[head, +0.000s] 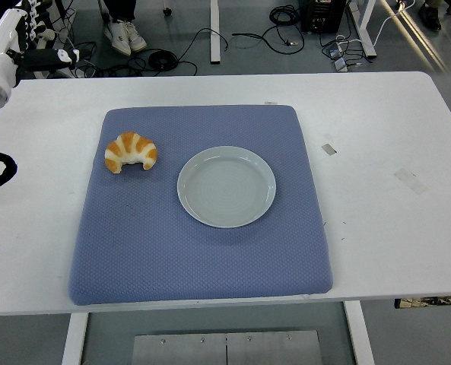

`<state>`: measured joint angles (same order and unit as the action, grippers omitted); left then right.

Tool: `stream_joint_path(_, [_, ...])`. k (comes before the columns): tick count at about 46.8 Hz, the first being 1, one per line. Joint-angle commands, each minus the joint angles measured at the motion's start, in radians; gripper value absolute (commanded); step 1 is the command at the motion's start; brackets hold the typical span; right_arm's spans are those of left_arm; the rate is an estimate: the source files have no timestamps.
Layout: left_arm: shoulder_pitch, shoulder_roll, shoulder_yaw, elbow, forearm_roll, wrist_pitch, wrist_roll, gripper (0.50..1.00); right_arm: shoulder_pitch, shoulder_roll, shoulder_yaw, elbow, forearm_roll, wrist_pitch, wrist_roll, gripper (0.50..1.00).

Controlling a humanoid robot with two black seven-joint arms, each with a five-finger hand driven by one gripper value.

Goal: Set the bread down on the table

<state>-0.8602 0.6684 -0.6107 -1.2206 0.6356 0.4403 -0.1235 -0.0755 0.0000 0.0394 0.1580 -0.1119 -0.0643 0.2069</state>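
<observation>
The bread, a golden croissant (130,152), lies on the blue mat (202,251) at its upper left, to the left of the empty pale plate (226,186). My left hand (27,34) is raised at the far upper left corner, well away from the croissant, fingers spread and holding nothing. The right arm is out of view.
The blue mat covers the middle of the white table (392,190). Small tape marks (328,148) lie on the table right of the mat. Cables and a person's shoes (125,34) show on the floor beyond the far edge.
</observation>
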Motion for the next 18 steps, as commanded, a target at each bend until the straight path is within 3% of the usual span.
stream_joint_path(1, [0.018, -0.001, -0.035, 0.000, 0.001, -0.009, -0.004, 0.957, -0.001, 0.000, 0.001, 0.000, 0.000, 0.000, 0.000, 1.000])
stream_joint_path(18, [0.036, 0.007, -0.053, 0.000, -0.002, -0.015, -0.002, 0.958, 0.008, 0.000, 0.001, 0.014, -0.003, 0.001, 0.000, 1.000])
